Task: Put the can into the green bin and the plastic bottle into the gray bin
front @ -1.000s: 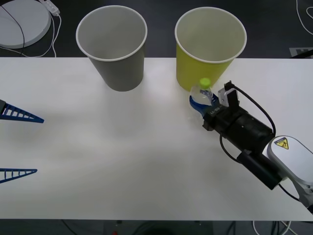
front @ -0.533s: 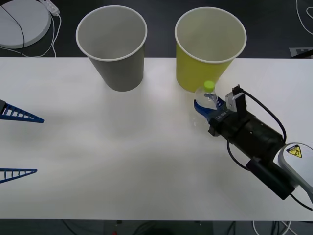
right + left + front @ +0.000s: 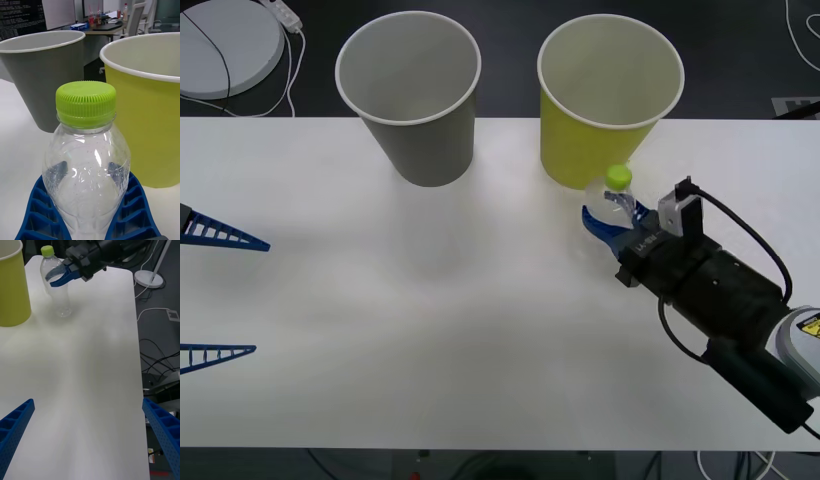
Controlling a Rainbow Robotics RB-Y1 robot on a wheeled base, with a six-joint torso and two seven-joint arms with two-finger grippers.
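The gray bin (image 3: 409, 95) and green bin (image 3: 609, 98) are standing on the white table (image 3: 430, 300). The right gripper (image 3: 612, 215) is clamping the unlabeled plastic bottle (image 3: 610, 200) upright beside the green bin. The left gripper (image 3: 215, 295) is waiting, spread wide.

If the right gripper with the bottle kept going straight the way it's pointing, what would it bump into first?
Probably the green bin. The right gripper, shut on the plastic bottle, points toward the bins, and the green one stands just behind the bottle. The exact gap is hard to judge.

A clear ribbed plastic bottle (image 3: 610, 200) with lime-green cap sits between ribbed blue fingers (image 3: 598, 225), beside the yellow-green bin (image 3: 605, 100) and gray bin (image 3: 412, 95), both white-rimmed.
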